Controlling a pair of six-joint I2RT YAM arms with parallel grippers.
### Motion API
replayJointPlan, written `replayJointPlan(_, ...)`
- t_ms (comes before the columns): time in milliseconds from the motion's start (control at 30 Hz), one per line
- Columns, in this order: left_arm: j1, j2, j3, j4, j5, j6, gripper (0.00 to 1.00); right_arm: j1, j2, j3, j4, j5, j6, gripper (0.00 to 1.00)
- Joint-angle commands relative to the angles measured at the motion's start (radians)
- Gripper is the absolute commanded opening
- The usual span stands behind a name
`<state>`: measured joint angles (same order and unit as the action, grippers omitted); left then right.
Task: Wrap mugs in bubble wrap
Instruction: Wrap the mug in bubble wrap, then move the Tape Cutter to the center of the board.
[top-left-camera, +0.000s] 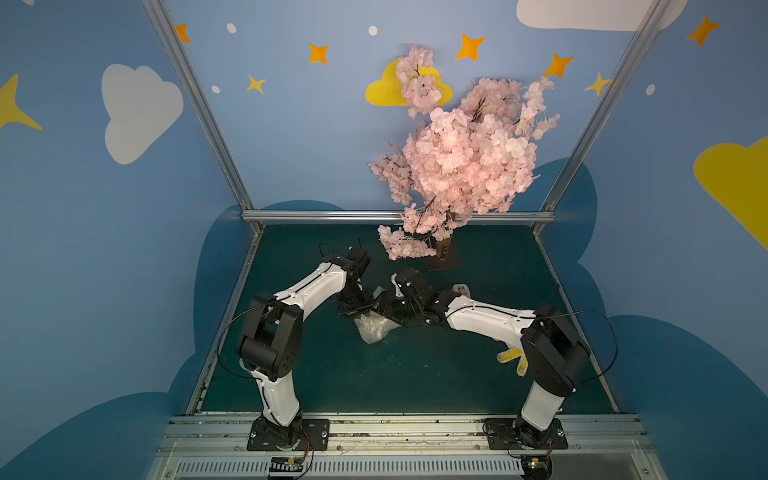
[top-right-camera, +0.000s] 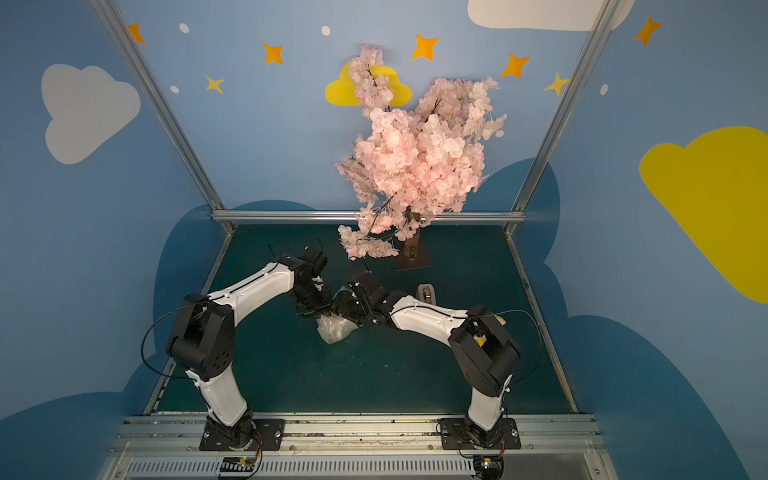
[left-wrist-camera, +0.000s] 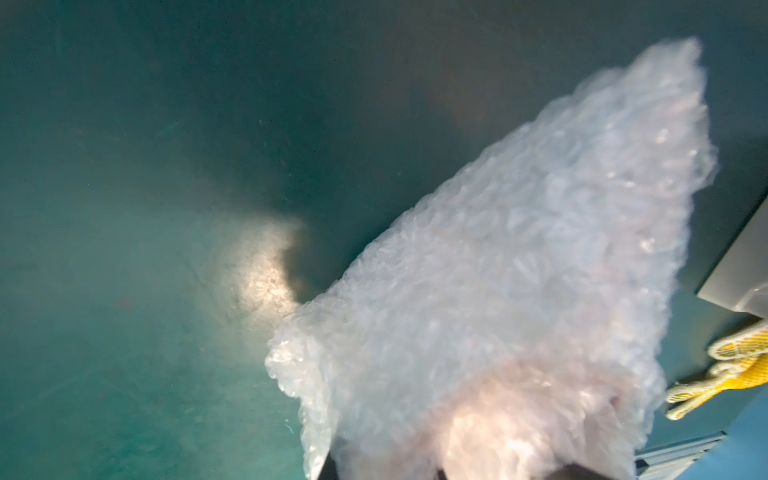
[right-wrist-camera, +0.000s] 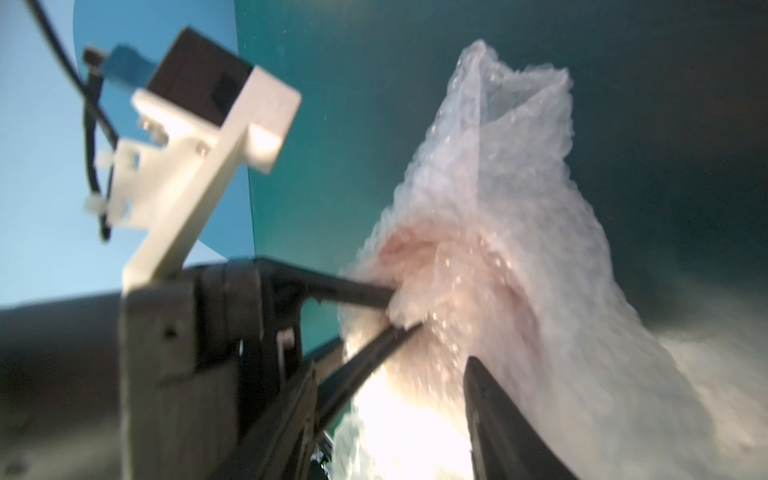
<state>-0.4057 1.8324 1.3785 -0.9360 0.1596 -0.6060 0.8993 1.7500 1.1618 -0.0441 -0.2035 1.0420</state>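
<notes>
Only right-wrist: left hand (right-wrist-camera: 405, 313) on wrap (right-wrist-camera: 519, 208)

Bubble wrap (right-wrist-camera: 519, 249) contents a pink blur, glove (top-left-camera: 510, 356) half behind right arm (top-left-camera: 486, 318), tape dispenser (top-left-camera: 460, 289) mostly hidden.

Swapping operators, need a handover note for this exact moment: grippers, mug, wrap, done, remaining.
Left gripper: shut on a fold of the bubble wrap.
Right gripper: at the same bundle; open.
Bundle sits in the middle of the table, bunched up under both grippers.
Mug: not directly visible; a pinkish tint inside the wrap suggests it's in there.
Done: wrap gathered over it, apparently.
To do: loose flaps stick out; likely tuck or secure them.
</notes>
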Motion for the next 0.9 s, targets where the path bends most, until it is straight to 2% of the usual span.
replayJointPlan(0, 0.023, 0.043, 0.021, -0.043, -0.103, 0.082, 0.03, 0.006, -0.096, -0.041, -0.052, 0.002, -0.091, 0.63)
replayJointPlan(100, 0.028, 0.062, 0.061, -0.08, -0.104, 0.143, 0.03, -0.002, -0.199, -0.086, -0.109, 0.033, -0.185, 0.72)
replayJointPlan(167, 0.031, 0.073, 0.081, -0.108, -0.113, 0.178, 0.03, -0.016, -0.268, -0.129, -0.165, 0.105, -0.166, 0.78)
replayJointPlan(267, 0.035, 0.074, 0.082, -0.123, -0.097, 0.216, 0.03, -0.1, -0.366, -0.203, -0.205, 0.057, -0.238, 0.82)
replayJointPlan(400, 0.043, 0.058, 0.07, -0.123, -0.087, 0.258, 0.03, -0.222, -0.481, -0.278, -0.276, 0.055, -0.352, 0.83)
replayJointPlan(467, 0.045, 0.047, 0.064, -0.124, -0.086, 0.265, 0.03, -0.277, -0.535, -0.307, -0.31, 0.098, -0.447, 0.83)
replayJointPlan(533, 0.047, 0.038, 0.066, -0.133, -0.081, 0.266, 0.03, -0.343, -0.579, -0.321, -0.366, 0.135, -0.468, 0.84)
replayJointPlan(700, 0.048, 0.012, 0.072, -0.138, -0.067, 0.258, 0.03, -0.599, -0.578, -0.399, -0.326, -0.07, -0.468, 0.87)
replayJointPlan(800, 0.048, -0.004, 0.068, -0.141, -0.062, 0.252, 0.03, -0.664, -0.557, -0.427, -0.309, -0.059, -0.493, 0.87)
replayJointPlan(867, 0.047, -0.017, 0.057, -0.136, -0.059, 0.248, 0.03, -0.709, -0.527, -0.449, -0.263, -0.105, -0.485, 0.87)
